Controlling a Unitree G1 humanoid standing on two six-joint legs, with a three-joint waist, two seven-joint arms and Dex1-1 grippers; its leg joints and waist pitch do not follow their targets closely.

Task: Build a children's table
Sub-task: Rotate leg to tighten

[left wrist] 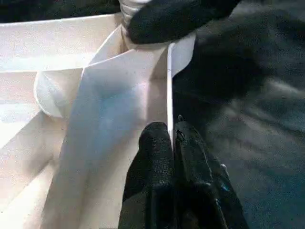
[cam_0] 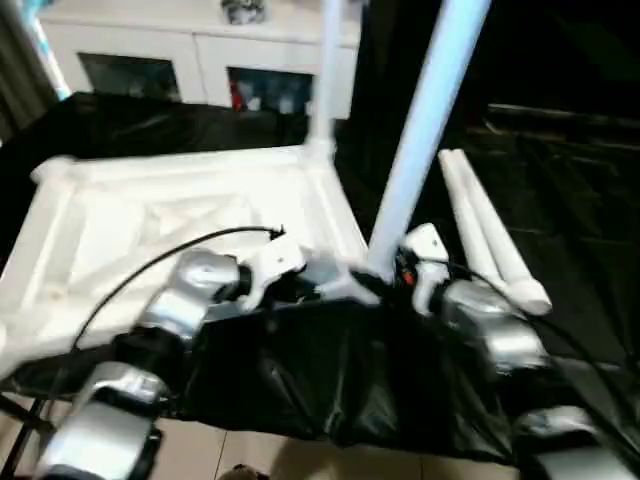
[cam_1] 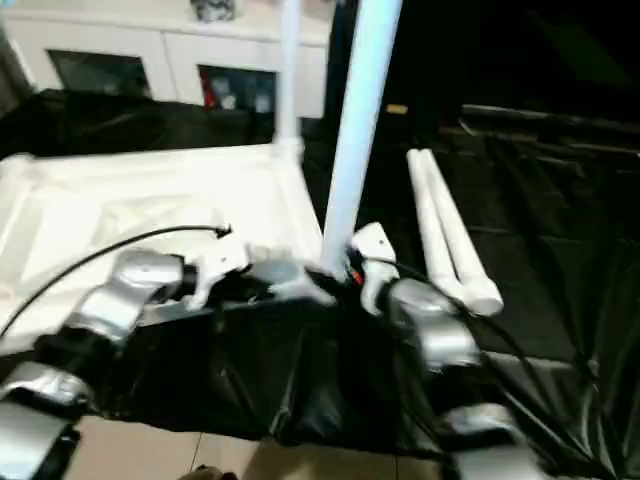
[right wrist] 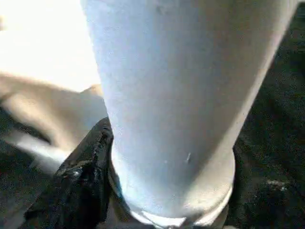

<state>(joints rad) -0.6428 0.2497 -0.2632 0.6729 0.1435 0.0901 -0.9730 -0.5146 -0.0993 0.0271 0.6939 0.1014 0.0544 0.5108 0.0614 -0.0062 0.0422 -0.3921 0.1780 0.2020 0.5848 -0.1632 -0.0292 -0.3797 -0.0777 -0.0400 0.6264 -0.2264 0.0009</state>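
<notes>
Children's table top (cam_0: 170, 215) lies upside down on the black-draped desk (cam_0: 560, 200), ribbed underside facing up, toward the robot's left half of the desk. Round sockets at its corners.

Two legs stand upright in sockets: far leg (cam_0: 325, 70) in the far corner on the robot's right, near leg (cam_0: 425, 130) in the near corner on that same side, leaning slightly. Two loose legs (cam_0: 490, 235) lie side by side on the black cloth to the right of the top, touching each other, apart from the top.

Right tool (cam_0: 400, 270) sits at the base of the near leg. In the right wrist view one black finger (right wrist: 83, 186) presses against the leg's lower end just above its collar; the leg stands between the fingers, so the tool is closed around the near leg (right wrist: 186, 95) at a fairly wide spread.

Left tool (left wrist: 172, 143) is narrow, its two black fingers pressed together with the thin edge wall of the table top (left wrist: 119, 119) pinched between them, near that same corner. The left wrist view also shows a black finger of the other tool (left wrist: 176, 19) at the corner socket beyond.

White glass-door cabinet (cam_0: 190, 60) stands behind the desk. Pale floor (cam_0: 300, 455) shows below the desk's near edge.
</notes>
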